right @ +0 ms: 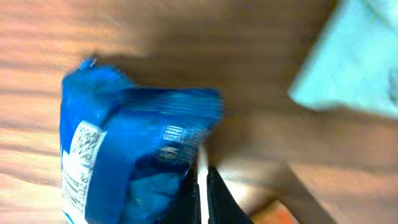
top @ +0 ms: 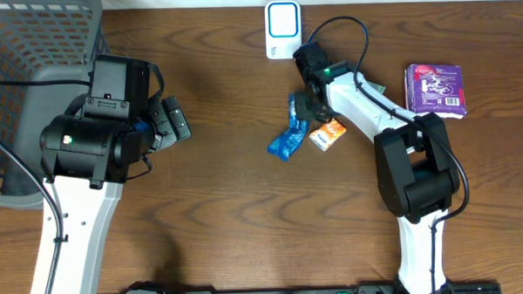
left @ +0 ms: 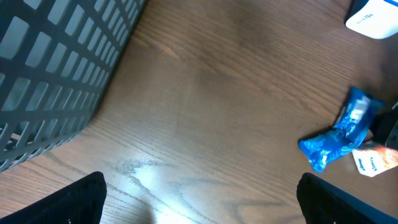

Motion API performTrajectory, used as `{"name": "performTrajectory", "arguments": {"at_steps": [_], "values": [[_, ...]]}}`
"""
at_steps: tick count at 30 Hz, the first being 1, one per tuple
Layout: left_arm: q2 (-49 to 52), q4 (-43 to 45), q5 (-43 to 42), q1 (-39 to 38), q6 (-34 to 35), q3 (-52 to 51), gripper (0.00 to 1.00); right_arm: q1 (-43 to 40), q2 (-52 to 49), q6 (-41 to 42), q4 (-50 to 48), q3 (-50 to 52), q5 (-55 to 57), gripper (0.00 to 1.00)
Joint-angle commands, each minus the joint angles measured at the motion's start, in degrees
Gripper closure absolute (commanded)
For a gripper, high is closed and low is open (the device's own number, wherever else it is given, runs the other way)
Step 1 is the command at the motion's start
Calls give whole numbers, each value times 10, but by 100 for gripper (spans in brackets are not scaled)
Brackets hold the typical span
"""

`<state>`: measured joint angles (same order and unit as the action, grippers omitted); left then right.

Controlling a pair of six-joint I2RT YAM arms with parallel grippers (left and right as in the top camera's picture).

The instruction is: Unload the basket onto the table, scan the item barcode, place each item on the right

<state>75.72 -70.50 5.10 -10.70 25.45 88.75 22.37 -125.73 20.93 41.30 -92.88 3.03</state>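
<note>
A crumpled blue packet point(top: 286, 139) with a white printed label lies on the wooden table near the middle. My right gripper point(top: 306, 108) is down at its upper right end. In the right wrist view the blue packet point(right: 130, 155) fills the left side, and the right gripper point(right: 202, 186) is nearly shut at the packet's edge. The white scanner point(top: 282, 28) with a blue screen stands at the back edge. My left gripper point(top: 169, 124) hangs open over bare wood at the left, well away from the blue packet point(left: 339, 137).
A small orange-and-white packet point(top: 329, 134) lies beside the blue one, under the right arm. A purple packet point(top: 434, 89) sits at the far right. A grey mesh basket point(top: 31, 50) fills the back left corner, close to the left arm.
</note>
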Motion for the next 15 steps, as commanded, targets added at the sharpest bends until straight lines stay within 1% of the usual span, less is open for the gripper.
{"name": "performTrajectory", "arguments": {"at_steps": [1, 4, 5, 7, 11, 15], "values": [[-5, -2, 10, 2, -3, 3, 2, 9, 0, 7, -35, 0, -88, 95], [-5, -2, 10, 2, -3, 3, 2, 14, 0, 10, -66, 0, -125, 95], [-5, -2, 10, 2, -3, 3, 2, 15, 0, 9, -68, -2, -122, 95], [-5, -2, 10, 2, -3, 3, 2, 15, 2, 9, -54, -14, -102, 99], [-5, -2, 10, 2, -3, 3, 2, -2, 7, 9, 25, -73, -80, 99], [-5, -2, 10, 2, -3, 3, 2, -14, 12, -5, 127, -149, -99, 99]]}}
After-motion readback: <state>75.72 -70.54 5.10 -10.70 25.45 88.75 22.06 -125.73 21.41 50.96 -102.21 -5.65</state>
